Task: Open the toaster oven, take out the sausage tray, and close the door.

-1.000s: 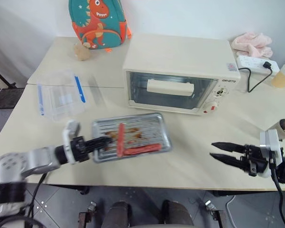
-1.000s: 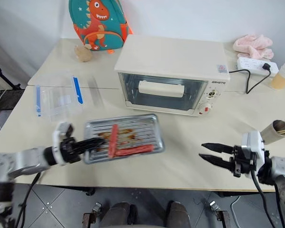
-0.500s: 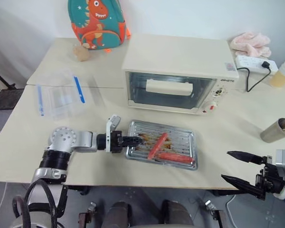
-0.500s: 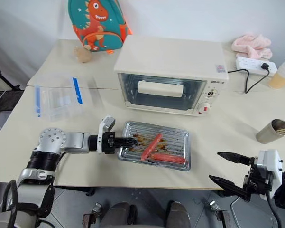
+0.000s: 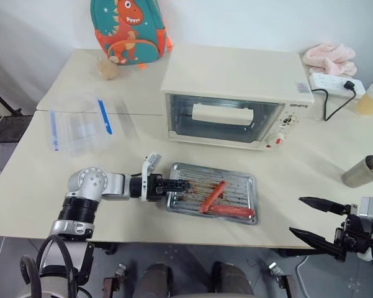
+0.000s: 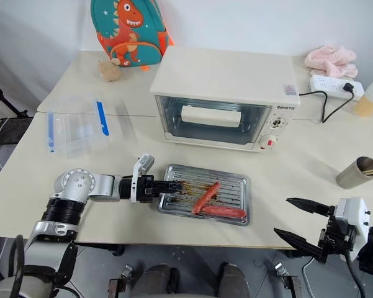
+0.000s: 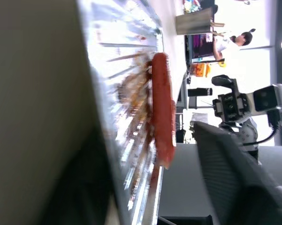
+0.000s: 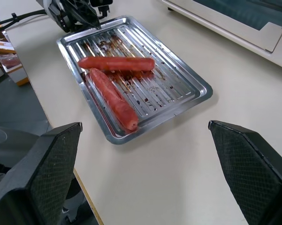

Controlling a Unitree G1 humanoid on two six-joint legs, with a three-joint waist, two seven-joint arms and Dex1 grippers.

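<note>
- Shallow silver ribbed metal sausage tray [image 5: 212,201] flat on the cream bench [image 5: 298,167], near its front edge, just in front of the cream-white boxy toaster oven [image 5: 236,97].
- Two red sausages [image 5: 213,195] inside.
- Glass-windowed door [image 5: 226,118] shut.
- Left end effector [image 5: 179,185] at the tray's left rim, fingers straddling it; clamped or loose, cannot tell.
- Right end effector [image 5: 316,218] spread wide, empty, over the bench's front right part.

so the sausage tray [image 5: 236,186] sits on the surface [image 5: 285,180] at 6 o'clock of the toaster oven [image 5: 236,93], left end effector [image 5: 181,185] at its 9 o'clock edge, backpack [image 5: 129,28] way back at 11.
</note>
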